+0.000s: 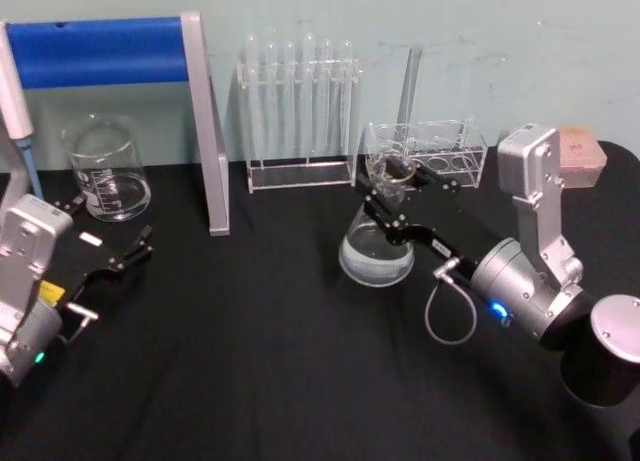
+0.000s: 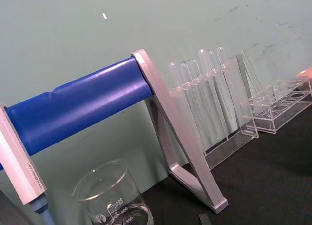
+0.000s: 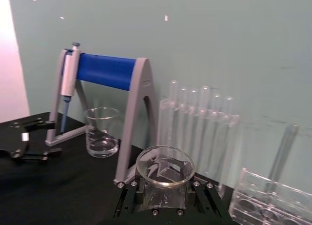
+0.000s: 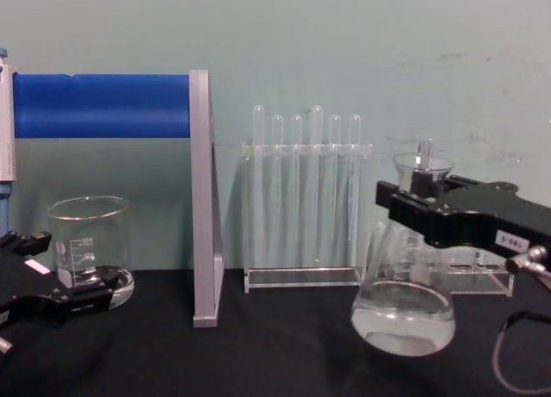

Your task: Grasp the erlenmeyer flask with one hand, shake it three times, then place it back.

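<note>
By the left edge of the black table (image 1: 260,381) the left gripper (image 1: 108,227) lies with fingers spread before the beaker (image 1: 105,171), the pipette stand (image 1: 215,131) and test tube rack (image 1: 300,111) line the far edge, and right of centre the right gripper (image 1: 395,176) pinches the neck of the erlenmeyer flask (image 1: 377,253), with bare table open in front and its shallow liquid (image 4: 403,324) seen side-on in the chest view.

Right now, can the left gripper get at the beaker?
Probably yes: the left gripper is open just in front of the beaker with nothing between them, and the grey stand leg stands beside the beaker, not across the path.
</note>
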`<action>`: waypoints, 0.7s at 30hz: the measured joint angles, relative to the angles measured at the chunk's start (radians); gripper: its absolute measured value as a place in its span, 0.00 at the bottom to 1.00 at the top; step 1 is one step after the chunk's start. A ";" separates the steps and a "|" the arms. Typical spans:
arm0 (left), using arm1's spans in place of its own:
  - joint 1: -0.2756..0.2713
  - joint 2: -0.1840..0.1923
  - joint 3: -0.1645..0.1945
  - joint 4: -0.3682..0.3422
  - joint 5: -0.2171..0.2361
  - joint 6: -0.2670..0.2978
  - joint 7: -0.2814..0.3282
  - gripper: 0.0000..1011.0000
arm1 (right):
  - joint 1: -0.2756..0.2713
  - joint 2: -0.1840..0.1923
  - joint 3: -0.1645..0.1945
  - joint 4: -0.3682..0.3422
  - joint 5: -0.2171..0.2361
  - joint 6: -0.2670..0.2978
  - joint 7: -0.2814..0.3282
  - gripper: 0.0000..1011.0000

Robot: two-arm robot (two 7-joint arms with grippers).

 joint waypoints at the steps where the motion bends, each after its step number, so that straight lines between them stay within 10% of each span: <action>1: 0.000 0.000 0.000 0.000 0.000 0.000 0.000 0.99 | -0.001 0.000 -0.006 -0.003 0.002 0.001 0.005 0.44; 21: 0.000 0.000 0.000 0.000 0.000 0.000 0.000 0.99 | 0.000 0.005 -0.037 -0.003 0.015 -0.001 0.010 0.44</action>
